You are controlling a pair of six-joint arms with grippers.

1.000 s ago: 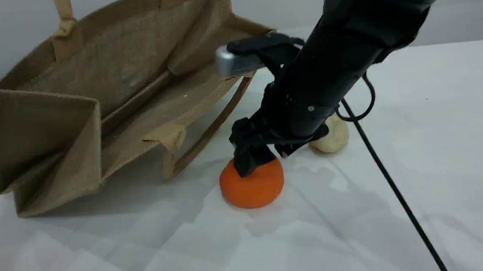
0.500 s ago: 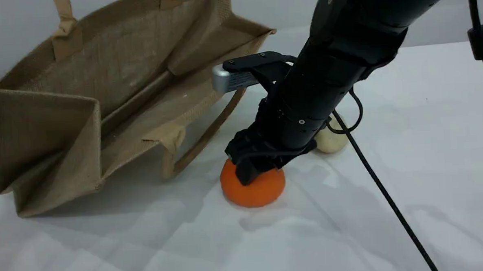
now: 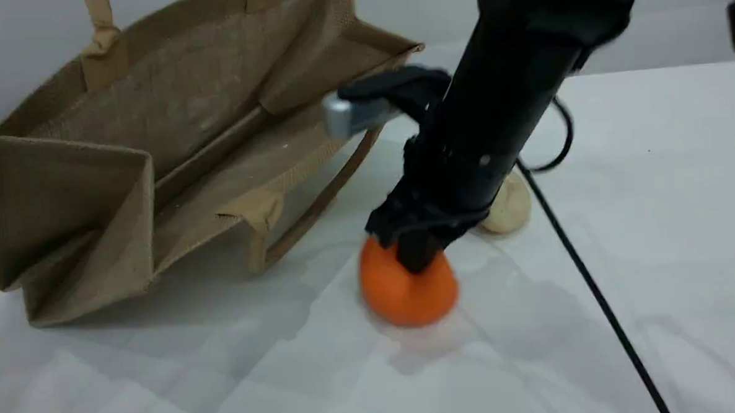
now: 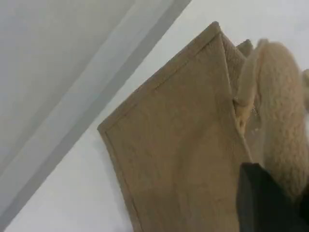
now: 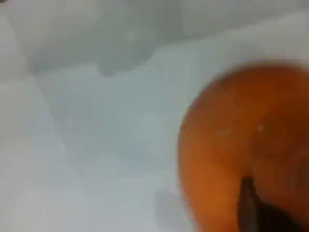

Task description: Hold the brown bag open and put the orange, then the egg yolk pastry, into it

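The brown bag lies on its side at the left with its mouth open toward the middle. Its upper handle runs taut out of the top edge. In the left wrist view that padded handle sits right at my left gripper, which looks shut on it, above the bag's side. My right gripper is shut on the top of the orange, which is blurred just off the cloth. The orange fills the right part of the right wrist view. The egg yolk pastry rests behind the right arm.
The bag's lower handle lies flat on the white cloth between the bag and the orange. A black cable trails from the right arm across the cloth to the bottom right.
My right gripper has closed on the orange's top and shifted it to the right, now slightly raised and blurred. The bag and pastry stay where they were.
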